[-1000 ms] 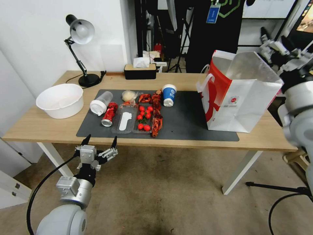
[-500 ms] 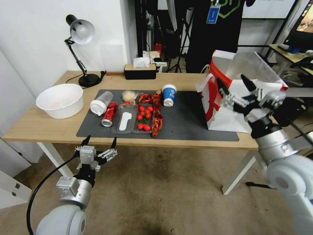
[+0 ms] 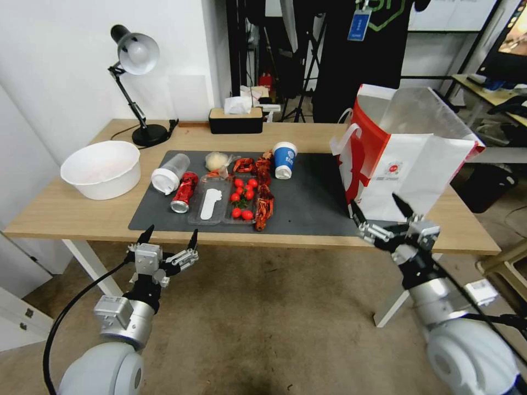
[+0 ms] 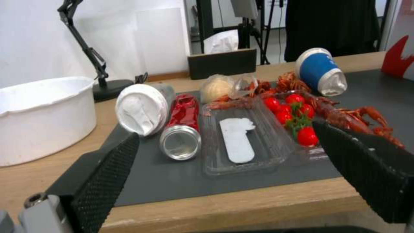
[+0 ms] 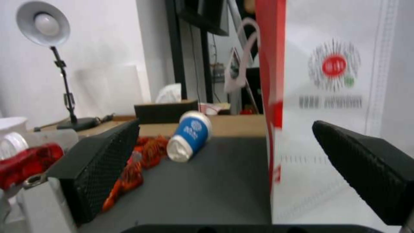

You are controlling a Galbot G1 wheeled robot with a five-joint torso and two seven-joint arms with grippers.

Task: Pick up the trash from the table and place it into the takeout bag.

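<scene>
Since the can [image 3: 183, 191] looks light and easy to dent, hold its middle softly; both grippers, left [image 3: 168, 235] and right [image 3: 380, 208], are wide open.

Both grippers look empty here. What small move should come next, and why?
Probably reach the right gripper, open at the table's near edge beside the takeout bag, forward to the blue-and-white paper cup. It lies on its side nearest the bag, with bare mat between. The left gripper waits open below the near edge.
</scene>
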